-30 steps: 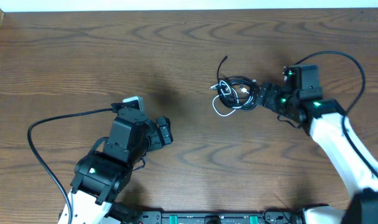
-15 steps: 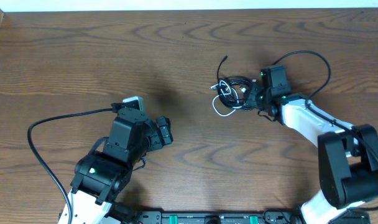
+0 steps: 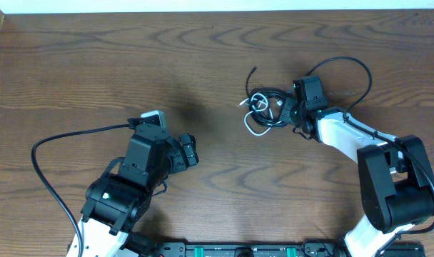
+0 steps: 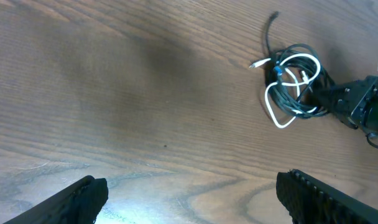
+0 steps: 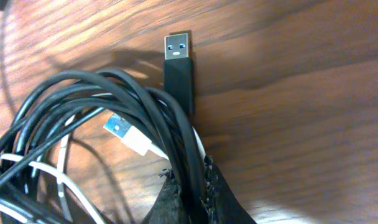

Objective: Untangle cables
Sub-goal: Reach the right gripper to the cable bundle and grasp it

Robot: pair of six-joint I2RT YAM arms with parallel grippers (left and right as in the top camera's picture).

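Note:
The cables [image 3: 267,106] lie in one tangled bundle right of the table's middle: black coils with a white loop [image 3: 253,129] hanging out toward the front. My right gripper [image 3: 290,112] is at the bundle's right edge. In the right wrist view its jaws [image 5: 190,186] are shut on black cable strands, beside a black USB plug [image 5: 178,65] and a white cable's plug [image 5: 124,132]. My left gripper [image 3: 192,151] stands open over bare wood at the lower left, well away from the bundle [image 4: 293,84]. Its dark fingertips [image 4: 83,194] are far apart with nothing between them.
A loose black cable end [image 3: 255,73] sticks out behind the bundle. The arms' own thick black wires arc beside the left arm [image 3: 42,146] and above the right arm [image 3: 345,64]. The wooden table [image 3: 96,57] stretches out to the left and back.
My right gripper slid left onto the bundle's right edge and closed on black strands. The left arm has not moved.

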